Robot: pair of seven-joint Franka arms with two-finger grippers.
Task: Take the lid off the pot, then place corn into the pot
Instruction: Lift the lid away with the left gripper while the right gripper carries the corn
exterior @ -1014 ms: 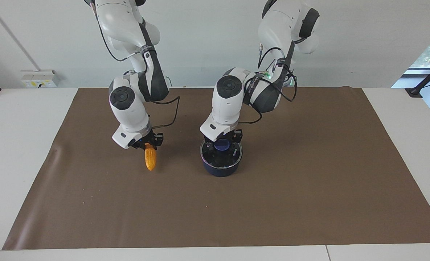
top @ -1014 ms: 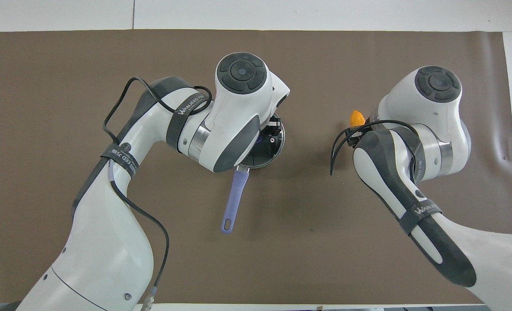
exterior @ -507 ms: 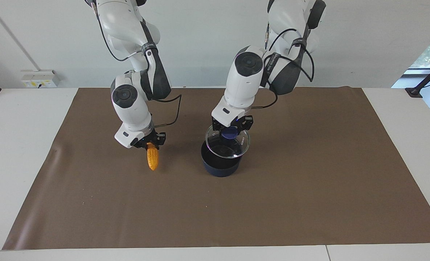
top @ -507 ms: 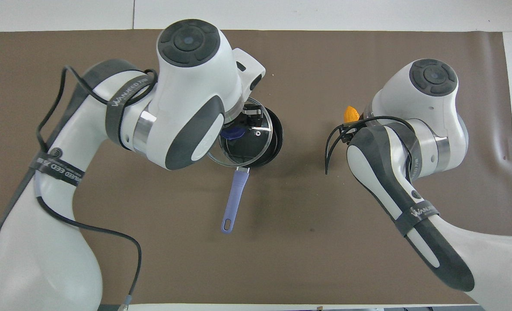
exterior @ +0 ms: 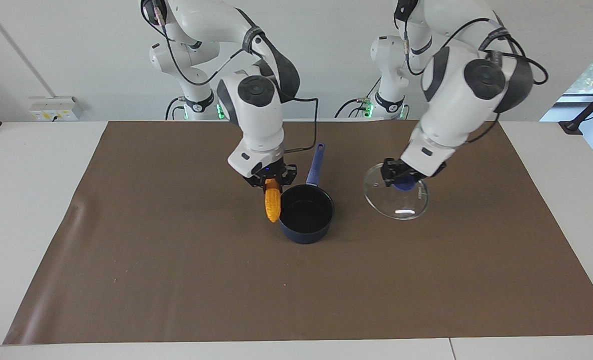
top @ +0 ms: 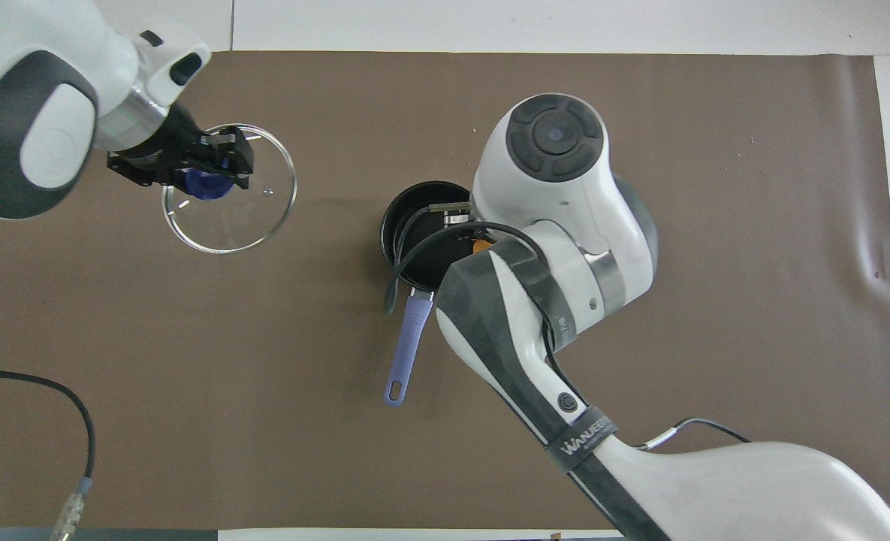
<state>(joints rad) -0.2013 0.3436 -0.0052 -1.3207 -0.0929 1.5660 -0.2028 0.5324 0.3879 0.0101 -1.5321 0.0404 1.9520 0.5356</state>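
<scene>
Overhead view shows "WANJEED" printed on the strap of the right arm, the only writing that can be read, and farther out the pot [top: 426,240] stands open near the middle of the brown mat [top: 445,466], its handle pointing toward the robots. The right gripper [exterior: 272,181], clamped on the corn [exterior: 272,204], hangs at the pot's rim on the right arm's side, so the drop into the pot is still to do. The lid-lifting step looks done: the left gripper [exterior: 400,181] grips the lid [exterior: 396,199] by its knob, tilted, over the mat toward the left arm's end, well apart from the pot.
</scene>
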